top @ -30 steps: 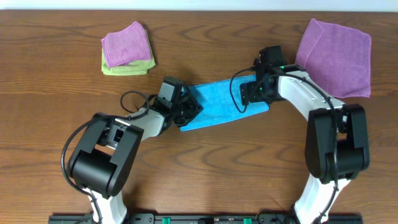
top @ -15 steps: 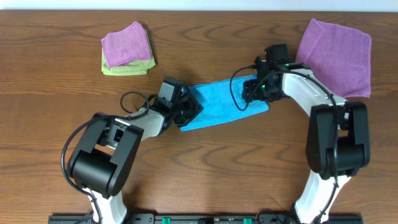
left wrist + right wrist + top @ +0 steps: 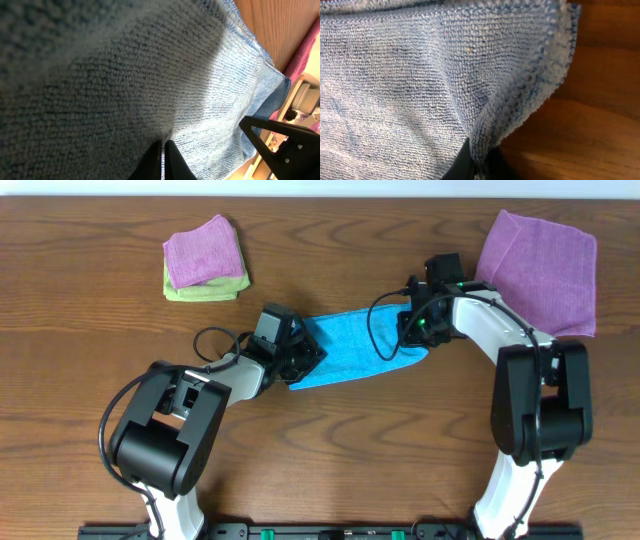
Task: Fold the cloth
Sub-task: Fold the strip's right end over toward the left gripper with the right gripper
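Note:
The sky-blue cloth (image 3: 355, 345) lies as a folded strip slanting across the middle of the table. My left gripper (image 3: 300, 360) is at its lower left end, and in the left wrist view the fingers (image 3: 162, 160) are pressed together into the ribbed cloth (image 3: 150, 75) that fills the frame. My right gripper (image 3: 412, 330) is at the strip's right end. The right wrist view shows its dark fingers (image 3: 479, 162) shut on a pinched-up edge of the cloth (image 3: 420, 75), with bare wood to the right.
A large purple cloth (image 3: 540, 270) lies at the back right, close behind the right arm. A small folded purple cloth (image 3: 205, 252) sits on a lime-green one (image 3: 200, 290) at the back left. Wooden table (image 3: 350, 440) stretches in front.
My right gripper has gone from open to shut on the cloth's right edge, gathering it slightly. The left gripper has stayed shut and still.

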`<state>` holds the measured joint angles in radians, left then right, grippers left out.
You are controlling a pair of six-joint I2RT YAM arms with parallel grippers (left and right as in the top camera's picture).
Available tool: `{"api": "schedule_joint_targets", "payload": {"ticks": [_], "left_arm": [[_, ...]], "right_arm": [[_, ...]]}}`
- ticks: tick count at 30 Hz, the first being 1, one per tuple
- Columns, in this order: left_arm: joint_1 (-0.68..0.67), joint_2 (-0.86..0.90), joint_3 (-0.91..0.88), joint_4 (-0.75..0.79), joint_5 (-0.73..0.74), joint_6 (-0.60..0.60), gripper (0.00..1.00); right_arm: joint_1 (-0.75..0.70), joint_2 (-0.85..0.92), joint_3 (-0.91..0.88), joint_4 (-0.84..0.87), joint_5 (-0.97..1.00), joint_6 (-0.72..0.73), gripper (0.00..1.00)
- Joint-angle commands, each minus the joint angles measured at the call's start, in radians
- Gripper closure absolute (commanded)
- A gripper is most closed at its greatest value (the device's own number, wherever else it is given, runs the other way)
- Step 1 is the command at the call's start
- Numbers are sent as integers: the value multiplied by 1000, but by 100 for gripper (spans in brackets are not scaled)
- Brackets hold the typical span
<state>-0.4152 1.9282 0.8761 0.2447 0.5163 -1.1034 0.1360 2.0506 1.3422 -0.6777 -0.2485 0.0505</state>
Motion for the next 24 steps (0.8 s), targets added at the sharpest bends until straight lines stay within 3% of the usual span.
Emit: {"api": "schedule_joint_targets", "payload": {"ticks": [1, 10, 24], "left_arm": [[3, 35, -2, -11, -22, -5, 94], [3, 35, -2, -11, -18, -5, 94], [3, 35, -2, -4, 1, -5, 94]], "right_arm": [[3, 26, -1, -28, 64, 1, 98], [48, -31, 150, -154, 65, 3, 98], [205, -31, 230, -258, 65, 61, 98]]}}
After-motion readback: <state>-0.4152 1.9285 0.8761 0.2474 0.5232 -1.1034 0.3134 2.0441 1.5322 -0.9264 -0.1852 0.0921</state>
